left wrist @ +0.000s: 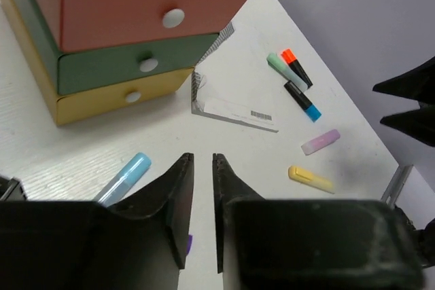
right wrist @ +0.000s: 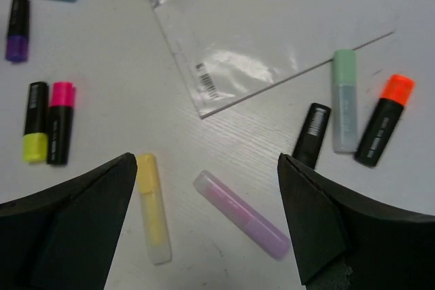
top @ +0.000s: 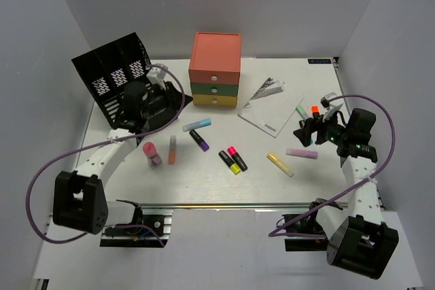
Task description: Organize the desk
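Note:
The white desk [top: 224, 188] carries scattered highlighters. My left gripper [top: 181, 102] hovers by the drawer unit [top: 215, 69]. In the left wrist view its jaws [left wrist: 202, 161] stand a narrow gap apart with nothing between them, and a light blue highlighter [left wrist: 126, 178] lies just to their left. My right gripper [top: 304, 132] is wide open above the desk. Its wrist view shows a lilac highlighter [right wrist: 243, 214] lying between the spread fingers [right wrist: 88, 215], a yellow one [right wrist: 153, 208] by the left finger, and nothing touching either.
A black file organizer [top: 115, 73] stands at the back left. A spiral notebook in a clear sleeve [top: 270, 106] lies right of the drawers. Mint [right wrist: 344, 100], orange-black [right wrist: 383, 120], pink-black [right wrist: 60, 121] and yellow-black [right wrist: 34, 121] highlighters lie around. A metal rail [top: 224, 205] runs along the near edge.

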Motion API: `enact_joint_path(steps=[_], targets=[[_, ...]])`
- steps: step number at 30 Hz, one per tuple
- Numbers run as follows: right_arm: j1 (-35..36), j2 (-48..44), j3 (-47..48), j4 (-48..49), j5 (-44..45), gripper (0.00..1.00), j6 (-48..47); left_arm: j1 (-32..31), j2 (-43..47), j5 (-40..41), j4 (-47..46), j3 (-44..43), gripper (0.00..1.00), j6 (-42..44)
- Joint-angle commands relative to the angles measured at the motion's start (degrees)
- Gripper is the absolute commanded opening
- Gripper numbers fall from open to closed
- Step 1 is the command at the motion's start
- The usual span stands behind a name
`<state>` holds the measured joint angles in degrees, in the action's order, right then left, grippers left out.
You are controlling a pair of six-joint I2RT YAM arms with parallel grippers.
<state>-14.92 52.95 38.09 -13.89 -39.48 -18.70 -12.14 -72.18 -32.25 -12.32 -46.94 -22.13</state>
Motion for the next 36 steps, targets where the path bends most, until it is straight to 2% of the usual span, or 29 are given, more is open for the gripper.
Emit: enact_joint_path(steps=[1,2,3,4,5,8,9,11,12,16,27,36], targets=[[0.50,0.84,4.54,-7.64,-11.03,0.89,-4.07,-1.75,-3.73,2.00,4.84,-5.96,0.29,0.60],[0.50,0.49,4.45,-7.73,-13.31,0.87,-3.72,-3.22,-4.97,2.97,5.89,-7.28,0.33,0.07],[0.33,-0.38,4.02,-7.12,-16.21,0.78,-2.84,-3.76,-6.12,4.11,6.34,-9.99,0.39,-0.63],[0.33,-1.00,3.49,-4.16,-16.67,0.54,0.38,-4.29,-8.74,5.60,6.86,-11.15,0.47,-2.03],[0.41,-1.44,2.44,-1.95,-16.24,0.01,2.68,-4.29,-10.07,6.92,7.56,-12.29,0.49,-3.00],[0.33,-2.85,2.08,0.78,-10.28,0.00,6.91,-5.96,-14.28,11.22,8.97,-15.98,0.61,-5.98],[0.33,-2.94,1.73,1.40,-10.00,0.16,7.88,-6.92,-14.91,13.07,9.50,-17.04,0.63,-6.69],[0.41,-2.94,1.73,1.67,-9.73,0.40,8.94,-7.81,-16.23,15.72,10.55,-18.01,0.65,-8.45],[0.42,-2.85,1.73,1.76,-9.91,0.47,9.29,-9.20,-17.45,18.34,11.25,-19.49,0.65,-8.54],[0.50,-3.03,1.82,2.20,-9.73,0.48,10.78,-11.84,-21.24,24.24,15.82,-24.06,0.68,-9.51],[0.59,-3.73,1.29,3.25,-8.68,0.48,12.19,-17.13,-29.68,38.56,18.20,-31.90,0.68,-6.79],[0.85,-3.64,1.11,3.43,-7.98,0.48,12.72,-18.80,-31.09,44.46,18.29,-34.80,0.68,-6.69]])
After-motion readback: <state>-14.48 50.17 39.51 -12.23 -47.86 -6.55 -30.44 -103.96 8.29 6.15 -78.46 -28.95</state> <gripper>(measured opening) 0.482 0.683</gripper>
